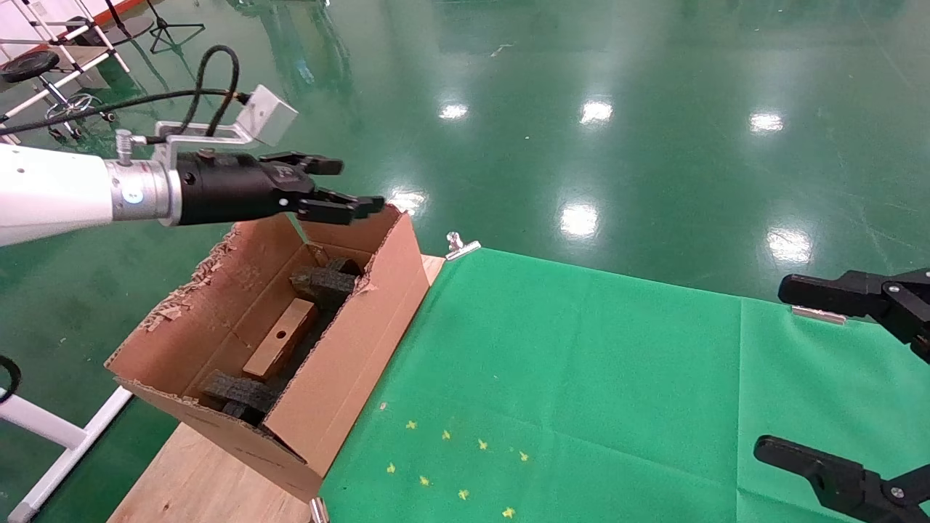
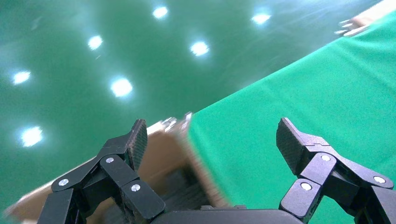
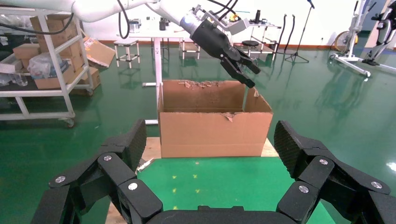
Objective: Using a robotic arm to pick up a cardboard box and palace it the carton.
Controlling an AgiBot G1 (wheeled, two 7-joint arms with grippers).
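- Head view: nearest, at the right edge, the right gripper hangs idle over the green cloth, jaws spread and empty. On the left, the carton sits tilted on a wooden board. The cardboard box lies inside it among black foam blocks. The robotic arm reaches from the left, its left gripper above the carton's far end, jaws spread, holding nothing.
- Left wrist view: two fingers stand wide apart over the carton's rim and cloth.
- Right wrist view: its fingers frame the carton.
- Judgement: the placing looks finished; only drawing the arm away seems left.
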